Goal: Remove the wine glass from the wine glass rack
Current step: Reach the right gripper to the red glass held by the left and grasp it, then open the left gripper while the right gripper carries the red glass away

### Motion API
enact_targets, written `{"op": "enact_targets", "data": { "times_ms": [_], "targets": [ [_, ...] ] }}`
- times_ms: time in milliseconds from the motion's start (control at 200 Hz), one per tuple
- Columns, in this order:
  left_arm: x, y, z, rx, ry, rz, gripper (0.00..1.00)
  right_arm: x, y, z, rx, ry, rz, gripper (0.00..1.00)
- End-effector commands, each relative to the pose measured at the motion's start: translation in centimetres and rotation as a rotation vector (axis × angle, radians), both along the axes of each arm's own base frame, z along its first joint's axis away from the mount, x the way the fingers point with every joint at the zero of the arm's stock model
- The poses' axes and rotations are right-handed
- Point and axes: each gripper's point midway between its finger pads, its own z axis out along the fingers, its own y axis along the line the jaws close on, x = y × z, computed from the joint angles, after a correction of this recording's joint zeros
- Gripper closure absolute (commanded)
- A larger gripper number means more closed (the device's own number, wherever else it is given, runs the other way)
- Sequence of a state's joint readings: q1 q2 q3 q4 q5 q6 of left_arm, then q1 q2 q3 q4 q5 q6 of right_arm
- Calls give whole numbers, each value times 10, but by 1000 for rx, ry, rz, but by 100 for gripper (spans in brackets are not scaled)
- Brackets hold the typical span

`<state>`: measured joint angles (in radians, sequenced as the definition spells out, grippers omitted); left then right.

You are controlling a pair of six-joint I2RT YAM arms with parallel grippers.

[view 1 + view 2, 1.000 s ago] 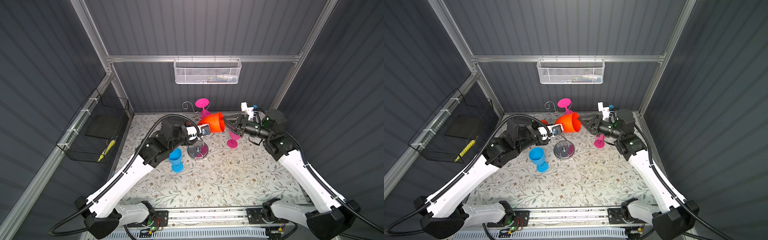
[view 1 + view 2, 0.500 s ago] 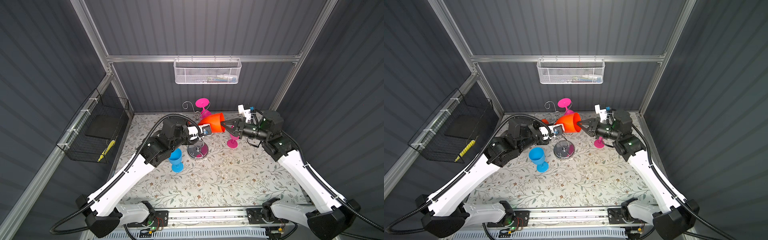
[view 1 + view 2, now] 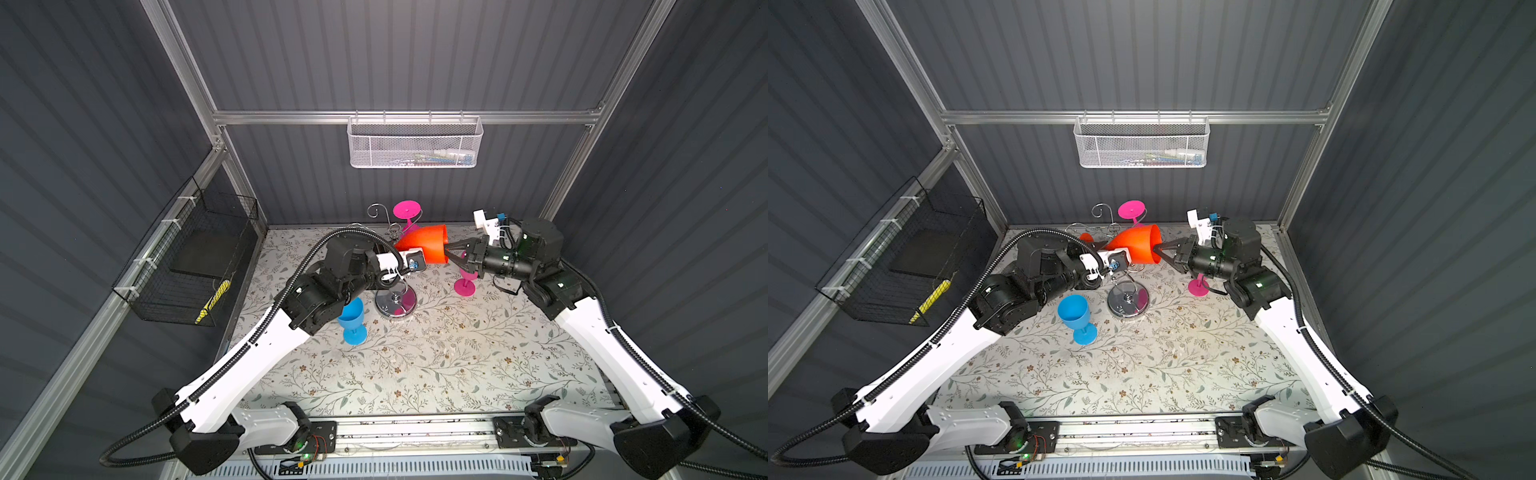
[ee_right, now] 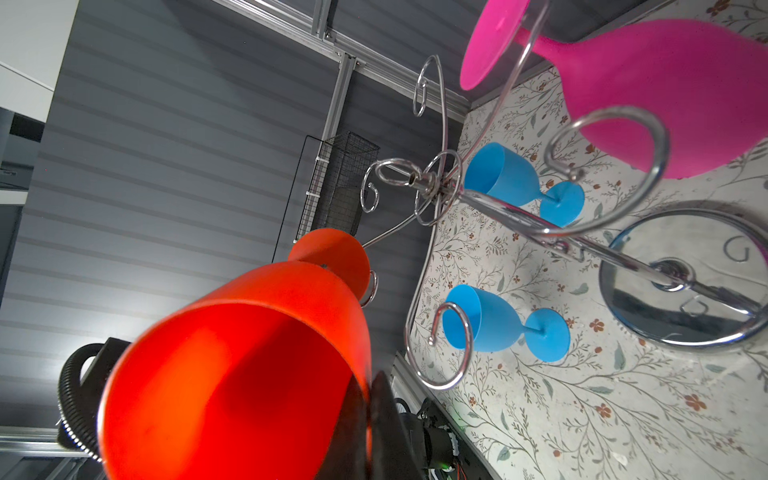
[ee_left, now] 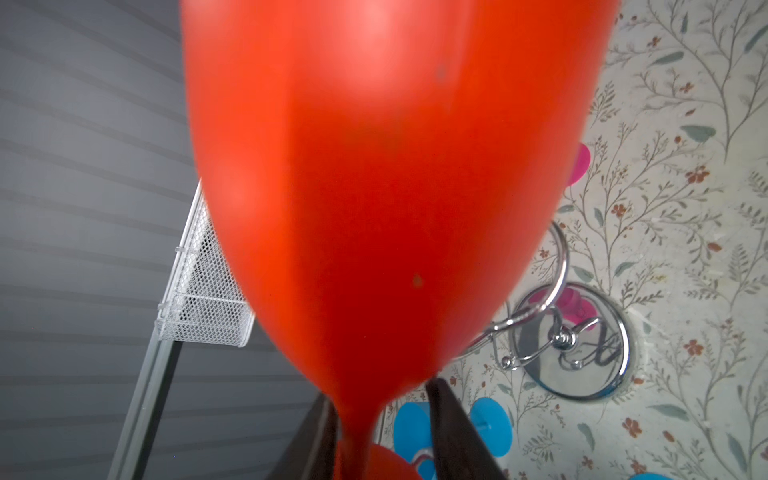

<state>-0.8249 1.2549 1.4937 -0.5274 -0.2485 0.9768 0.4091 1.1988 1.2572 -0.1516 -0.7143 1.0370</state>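
Orange glass (image 3: pixel 424 246) is the one in play: matte, opaque orange, tulip bowl narrowing to a short stem w/ a round foot (image 4: pixel 330 255). It's lying sideways in the air, mouth toward the right claw (image 3: pixel 449 251), foot back toward the left claw (image 5: pixel 376 419).

Right claw is pinched tight on the rim; in the right wrist view one finger (image 4: pixel 384 411) sits outside the wall, the other inside.

Left claw stands partway apart, its two dark fingers either side of the stem w/ a gap showing; not gripping.

Rack (image 3: pixel 395 297) sits below and just beside the left claw: shiny chrome wire, curled scroll arms, mirror disc base on the floral surface (image 3: pixel 436 365). Orange foot is right at one scroll tip; can't tell if it's touching.

Pink glass (image 4: pixel 648 91) hangs upside down on the rack, beyond both claws. Blue glass (image 3: pixel 1077 318) stands on the surface, near the left arm.

No brands or readable writing anywhere.
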Motion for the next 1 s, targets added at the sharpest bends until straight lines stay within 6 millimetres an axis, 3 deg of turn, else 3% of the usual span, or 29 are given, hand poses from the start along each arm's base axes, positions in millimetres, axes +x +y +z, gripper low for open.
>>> {"op": "enact_targets", "data": {
  "times_ms": [0,25,35,55,295,540,560,660,840,850,870,995],
  "targets": [
    [-6,2,21,-52,-31,-15,33,-13,0,31,23,-89,34,100],
    [-7,2,24,-62,-34,-17,21,-14,0,32,22,-93,33,100],
    [-7,2,25,-65,-34,-16,6,-14,0,33,21,-95,33,100],
    [-8,2,26,-73,-36,-20,1,-15,-1,34,21,-99,30,100],
    [-17,8,50,-171,-68,-25,0,-17,-11,55,19,-163,-12,100],
    [-25,19,68,-270,-103,-7,0,-7,-43,74,-53,-240,-176,100],
    [-25,20,69,-277,-107,-3,0,-14,-51,84,-52,-272,-199,100],
    [-28,24,74,-320,-111,8,0,-12,-75,95,-111,-330,-322,100],
    [-33,33,88,-390,-134,22,0,-8,-147,96,-414,-398,-676,100],
    [-30,30,76,-372,-118,25,0,-8,-152,96,-433,-401,-698,100],
    [-30,30,72,-368,-112,29,0,-9,-160,96,-467,-406,-734,100],
    [-30,33,73,-379,-108,40,0,-18,-207,86,-687,-409,-916,100]
  ]
}}
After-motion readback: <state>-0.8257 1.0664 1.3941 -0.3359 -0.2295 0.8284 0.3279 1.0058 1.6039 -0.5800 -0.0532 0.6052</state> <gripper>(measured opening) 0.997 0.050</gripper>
